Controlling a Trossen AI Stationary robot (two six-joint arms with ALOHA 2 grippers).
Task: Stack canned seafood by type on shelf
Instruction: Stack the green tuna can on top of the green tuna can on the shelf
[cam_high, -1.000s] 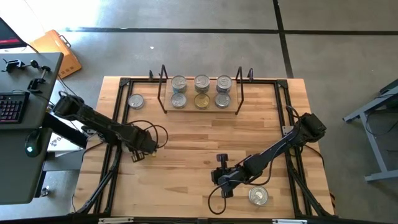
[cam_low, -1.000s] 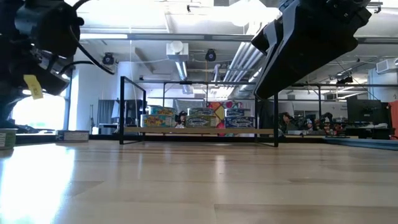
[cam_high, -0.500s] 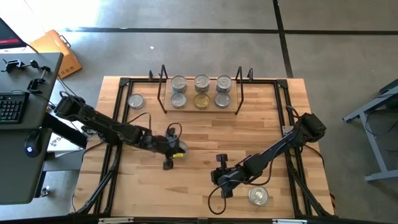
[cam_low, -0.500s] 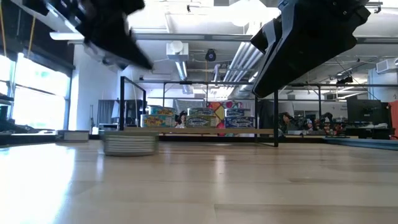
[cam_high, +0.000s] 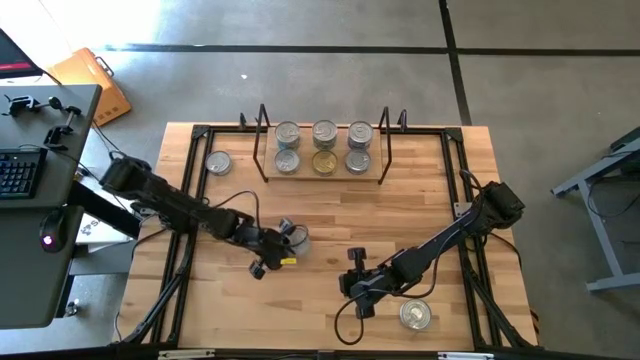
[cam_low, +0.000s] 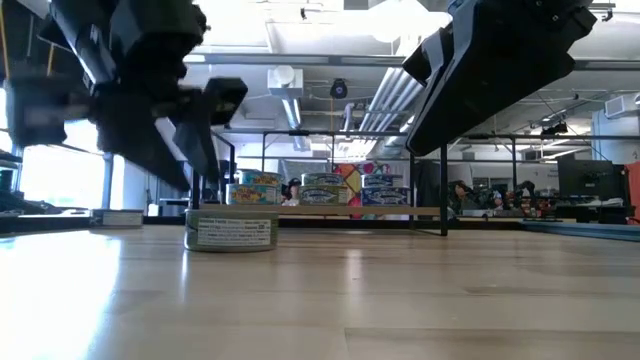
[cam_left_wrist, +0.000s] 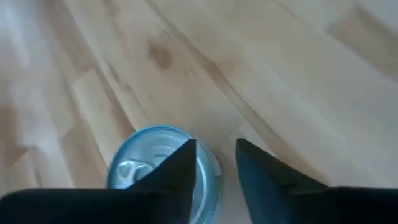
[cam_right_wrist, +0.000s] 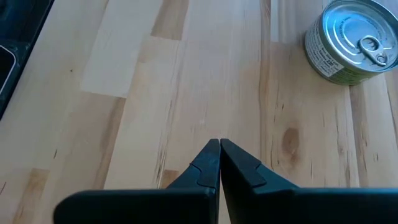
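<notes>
I am looking across the wooden table, where the shelf is standing against the middle of the far edge and already carrying tins in two rows of three, stacked two high at the back, one of them gold-topped. My left gripper is working near the table's centre, hovering over a loose silver-topped tin that is sitting upright on the boards; its jaws are standing apart, and in the left wrist view one finger is crossing the tin's lid while the other is hanging just beside its rim, so the tin is not lying squarely between them and nothing is being held. I am judging this tin to be rigid, fairly light and slick on its metal wall, so I am planning to grip it across the side, below the lid's raised rim. My right gripper is waiting near the front edge with its jaws pressed together on nothing, a second tin lying just beside it toward the front right corner. A third stray tin is sitting near the far left corner, outside the shelf.
</notes>
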